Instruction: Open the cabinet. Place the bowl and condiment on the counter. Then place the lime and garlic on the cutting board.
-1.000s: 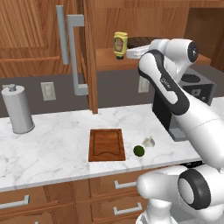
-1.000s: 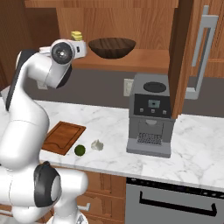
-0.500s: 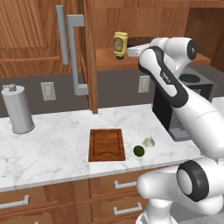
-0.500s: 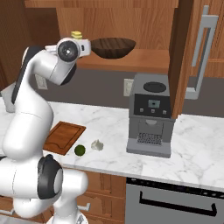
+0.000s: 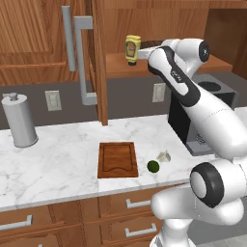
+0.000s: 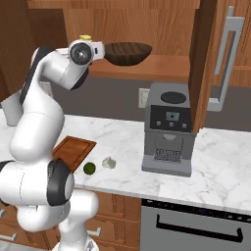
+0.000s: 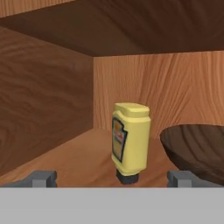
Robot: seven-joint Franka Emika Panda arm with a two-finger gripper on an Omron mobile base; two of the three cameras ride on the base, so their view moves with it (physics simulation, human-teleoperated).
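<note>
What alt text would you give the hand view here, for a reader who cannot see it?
A small yellow squeeze bottle with a dark label stands cap-down on the reddish-brown wooden cabinet shelf, centred between the open pincer tips. The rim of a wide dark brown wooden bowl sits just to its right, with wood-grain walls behind and to the left.

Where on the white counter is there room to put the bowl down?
The counter is bare between the grey canister and the cutting board, and right of the coffee machine too. It is crowded between board and machine, where the lime and garlic lie.
</note>
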